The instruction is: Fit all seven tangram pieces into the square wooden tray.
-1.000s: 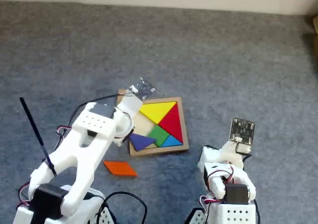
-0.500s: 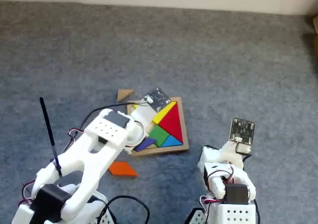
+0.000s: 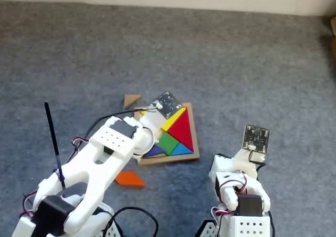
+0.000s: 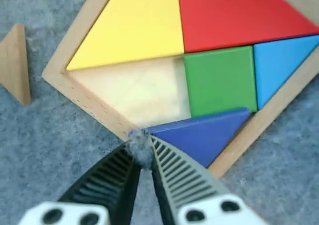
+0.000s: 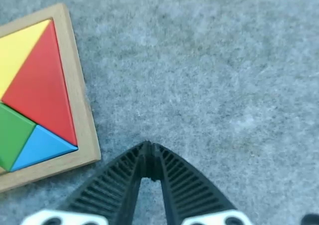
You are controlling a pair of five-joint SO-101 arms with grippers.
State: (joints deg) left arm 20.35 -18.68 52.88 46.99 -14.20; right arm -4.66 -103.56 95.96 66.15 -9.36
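At the tray's near rim, the left pincer (image 4: 142, 150), tips together, is touching a corner of the dark blue triangle (image 4: 199, 134). The triangle is lying in the wooden tray's near left corner, likely being nudged into the bare gap. The right pincer (image 5: 149, 161), also closed, is waiting beside the tray.

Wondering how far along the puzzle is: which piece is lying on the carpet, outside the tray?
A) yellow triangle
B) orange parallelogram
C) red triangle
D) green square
B: in the high view the orange parallelogram lies on the carpet, apart from the wooden tray.
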